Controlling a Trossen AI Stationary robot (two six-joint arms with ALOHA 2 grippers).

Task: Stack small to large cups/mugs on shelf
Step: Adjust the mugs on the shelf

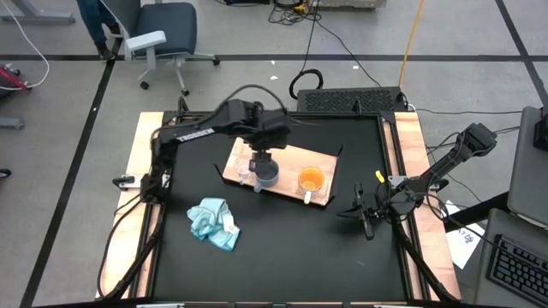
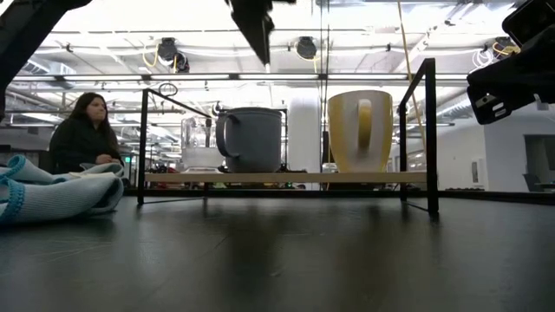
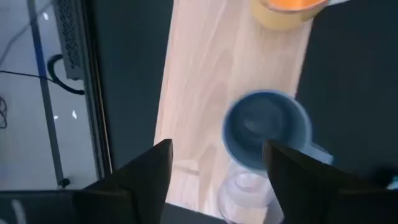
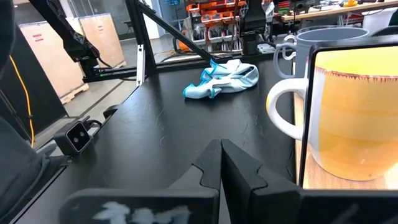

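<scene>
So all three are on the shelf [image 1: 282, 162] in a row: the small clear glass cup [image 1: 246, 175], the grey-blue mug [image 1: 268, 174] just beside it, and the orange mug [image 1: 311, 180] a bit apart from those two with its white handle pointing toward the table's near edge. In the low view they all sit upright, glass to grey-blue to orange, so size order looks basically there.

The left gripper [image 3: 214, 180] is hanging over the grey-blue mug and the glass cup with its fingers spread and nothing between them (the left wrist view looks straight down into the mug). The right gripper [image 1: 366, 216] is parked low over the table's right side, off the shelf, fingers pressed together and empty.

What worries me is the spacing. The glass cup and the grey-blue mug are so close that I honestly can't tell if they're touching. If the left gripper comes down with fingers this wide, one finger could clip the glass and tip it or shove it off the shelf's edge, since it sits near the end of the board. Clear glass is also hard to judge by eye, so a misjudged drop is easy. The light blue cloth [image 1: 213, 222] is well clear on the table, so no snag there.
</scene>
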